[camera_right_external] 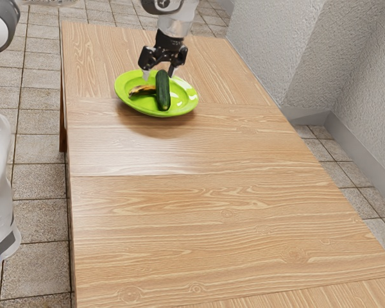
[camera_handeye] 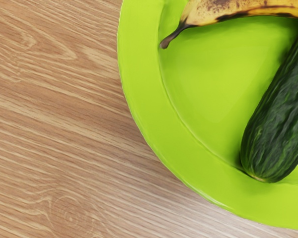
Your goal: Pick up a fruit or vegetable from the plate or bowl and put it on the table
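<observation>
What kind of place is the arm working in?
Looks like a simulated room in a home or similar, perhaps a dining or kitchen area: a long wood-grain table, a green plate with a banana and a cucumber, tiled floor and rough-plastered walls.

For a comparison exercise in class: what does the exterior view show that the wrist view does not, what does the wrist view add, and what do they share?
Exterior view: the open gripper over the plate, the tiled floor and the rough wall.
Wrist view: the fine speckles on the banana's peel.
Both: banana and cucumber on the green plate, and the wooden table.
</observation>
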`<control>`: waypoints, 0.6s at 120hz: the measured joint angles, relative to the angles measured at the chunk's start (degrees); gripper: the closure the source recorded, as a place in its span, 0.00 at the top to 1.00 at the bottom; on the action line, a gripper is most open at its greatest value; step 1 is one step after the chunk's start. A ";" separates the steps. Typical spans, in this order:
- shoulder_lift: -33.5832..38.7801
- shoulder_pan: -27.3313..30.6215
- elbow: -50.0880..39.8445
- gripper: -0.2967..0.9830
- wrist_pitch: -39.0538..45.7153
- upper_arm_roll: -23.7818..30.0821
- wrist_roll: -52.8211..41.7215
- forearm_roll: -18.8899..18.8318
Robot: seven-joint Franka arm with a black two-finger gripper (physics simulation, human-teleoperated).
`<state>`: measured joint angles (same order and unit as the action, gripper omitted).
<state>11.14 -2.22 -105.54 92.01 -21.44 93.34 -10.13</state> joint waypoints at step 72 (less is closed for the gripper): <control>-6.12 8.08 -1.04 0.77 9.40 -0.27 -28.71 2.22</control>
<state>5.03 5.87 -106.58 101.41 -21.71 64.63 -7.92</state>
